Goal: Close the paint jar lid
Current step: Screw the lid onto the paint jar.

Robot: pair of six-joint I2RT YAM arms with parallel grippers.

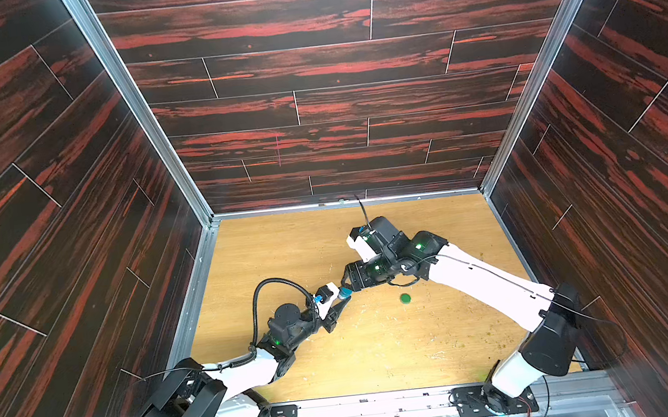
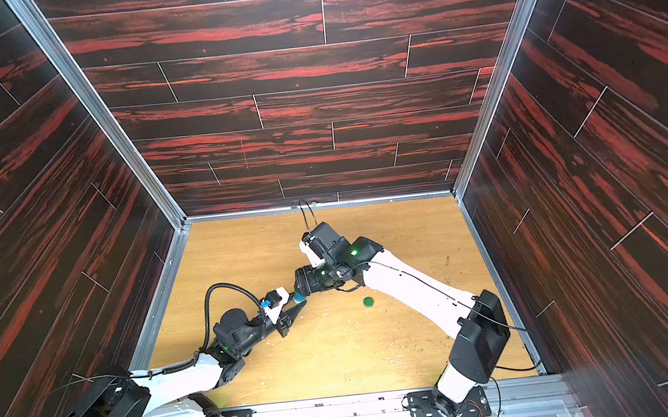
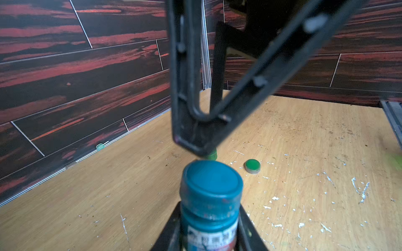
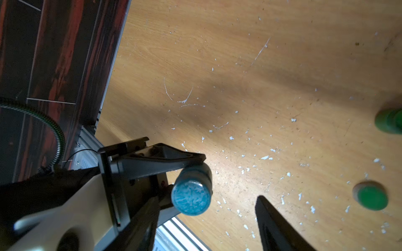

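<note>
Left gripper (image 1: 340, 298) clamped on jar (image 3: 210, 228), right gripper (image 1: 346, 280) jaws apart either side of the lid (image 3: 212, 180), above the table's (image 1: 285, 243) middle. Close off-centre and the lid may cock or the jar slip!

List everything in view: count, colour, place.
paint jar: 1, teal, lid on, in the left gripper
cap: 1, green, flat on the table, apart from the jar
pot: 1, green, on the table, mostly cut off
small bit: 1, pale green, foot of the back wall
table: 1, tan wood, paint-flecked
walls: 3, dark red wood pattern
left gripper: 1, black, shut on the jar
right gripper: 1, black, open around the jar's lid
</note>
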